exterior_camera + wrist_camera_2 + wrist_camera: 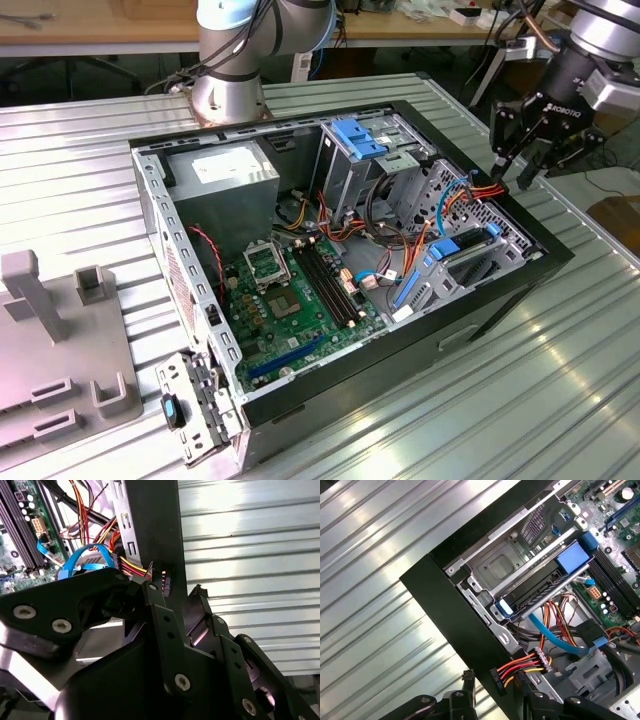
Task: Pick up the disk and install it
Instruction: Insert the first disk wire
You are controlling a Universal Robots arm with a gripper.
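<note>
The disk (468,255) is a dark flat body with blue rails. It sits on edge in the drive bay at the open computer case's (520,285) side, toward the exterior view's right. The first wrist view has the disk (540,587) lying in the grey metal bay. My gripper (512,175) hangs open and empty above the case's far right rim, apart from the disk. In both wrist views its black fingertips (468,677) straddle the black case wall. A black power connector (496,679) with red and yellow wires lies between them; I cannot tell whether they touch it.
A blue bracket (358,136) tops the grey cage at the back of the case. The green motherboard (290,310), thin blue cables (555,640) and orange wires crowd the inside. A grey fixture (60,350) stands on the ribbed metal table (500,400) at the exterior view's left. The arm's base (232,95) rises behind the case.
</note>
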